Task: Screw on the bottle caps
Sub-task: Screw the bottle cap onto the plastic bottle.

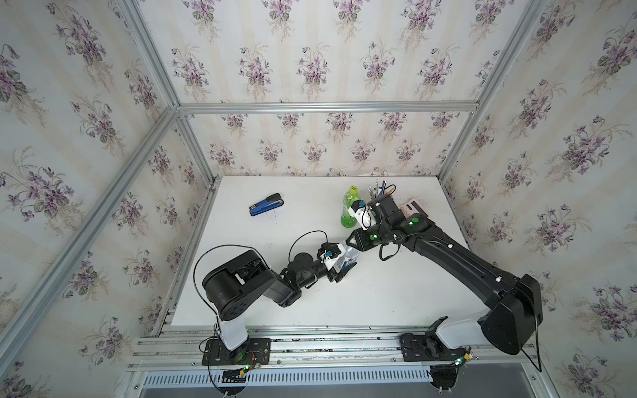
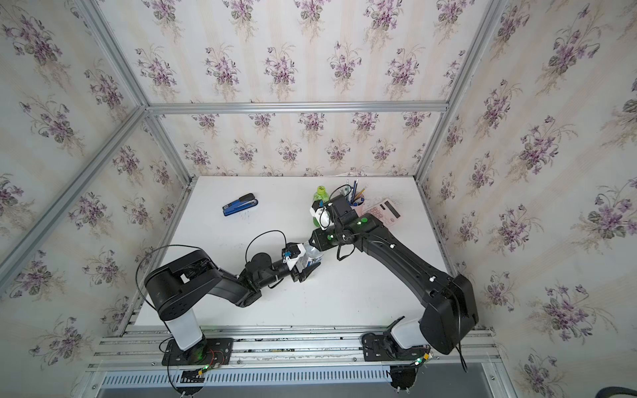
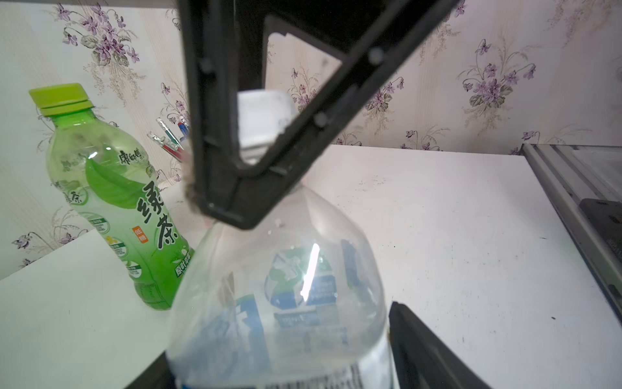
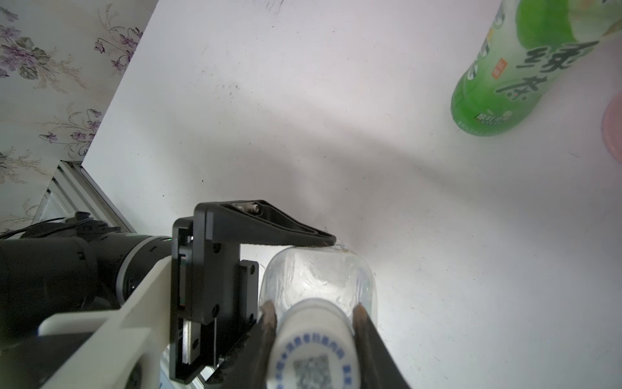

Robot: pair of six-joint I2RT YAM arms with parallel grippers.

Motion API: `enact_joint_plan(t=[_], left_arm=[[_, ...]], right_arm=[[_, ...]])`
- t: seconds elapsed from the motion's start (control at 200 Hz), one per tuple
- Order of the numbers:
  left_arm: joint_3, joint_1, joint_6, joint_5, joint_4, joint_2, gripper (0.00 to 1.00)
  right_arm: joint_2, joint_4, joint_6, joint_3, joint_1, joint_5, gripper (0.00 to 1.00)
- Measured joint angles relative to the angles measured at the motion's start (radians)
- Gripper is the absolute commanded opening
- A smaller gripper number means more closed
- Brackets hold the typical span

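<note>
The clear bottle (image 1: 347,256) (image 3: 286,286) is tilted at mid-table. My left gripper (image 1: 344,262) (image 3: 276,347) is closing on its labelled body, one finger (image 4: 286,235) lying against its side. From above, my right gripper (image 4: 313,311) (image 1: 347,242) is shut on the white cap (image 4: 313,350) (image 3: 262,118), which sits on the bottle's neck and is hidden in both top views. Behind, the green bottle (image 1: 349,215) (image 2: 319,197) (image 3: 128,208) stands upright and alone, with the yellow-green cap (image 1: 353,190) (image 3: 60,97) on its neck.
A blue stapler (image 1: 267,204) (image 2: 240,204) lies at the back left. A pink pen cup (image 2: 358,203) full of pens and a pink calculator (image 2: 384,210) sit at the back right, just behind my right wrist and close to the green bottle.
</note>
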Motion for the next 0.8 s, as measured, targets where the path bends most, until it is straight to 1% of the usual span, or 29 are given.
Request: enact_joint_plan(t=[0.105,0.165,0.235,0.305,0.345,0.425,0.44,0.5,0.55,0.595,0.654,0.689,0.799], left_arm=[[-0.005,0.001,0.002,-0.008,-0.023,-0.017,0.65],[-0.010,0.001,0.006,-0.010,-0.030,-0.023,0.64],[-0.013,0.003,0.018,-0.010,-0.036,-0.032,0.63],[-0.013,0.017,0.042,0.007,-0.058,-0.048,0.62],[-0.012,0.032,0.050,0.038,-0.083,-0.063,0.62],[-0.022,0.070,0.077,0.069,-0.132,-0.100,0.62],[-0.024,0.081,0.083,0.083,-0.148,-0.110,0.62],[-0.026,0.115,0.102,0.126,-0.201,-0.145,0.60],[-0.023,0.137,0.125,0.154,-0.254,-0.175,0.59],[-0.019,0.143,0.145,0.175,-0.293,-0.195,0.58],[-0.018,0.143,0.177,0.199,-0.341,-0.212,0.58],[-0.020,0.144,0.196,0.210,-0.364,-0.219,0.59],[-0.026,0.147,0.247,0.224,-0.433,-0.246,0.61]], right_arm=[[-0.010,0.009,-0.005,-0.014,-0.002,-0.010,0.32],[-0.013,0.011,-0.007,-0.021,-0.002,-0.022,0.35],[-0.020,0.013,-0.020,-0.025,-0.002,-0.032,0.42],[-0.032,0.016,-0.039,-0.020,-0.002,-0.048,0.53],[-0.043,0.019,-0.061,-0.010,-0.002,-0.057,0.59],[-0.075,0.013,-0.122,0.024,-0.002,-0.066,0.62],[-0.082,0.010,-0.139,0.034,-0.002,-0.066,0.64],[-0.113,-0.005,-0.212,0.066,-0.004,-0.070,0.66],[-0.143,-0.016,-0.296,0.078,-0.006,-0.077,0.69],[-0.170,-0.041,-0.386,0.080,-0.010,-0.093,0.71],[-0.198,-0.076,-0.500,0.072,-0.012,-0.102,0.69],[-0.208,-0.091,-0.564,0.065,-0.011,-0.101,0.70],[-0.186,-0.138,-0.775,0.071,-0.011,-0.094,0.72]])
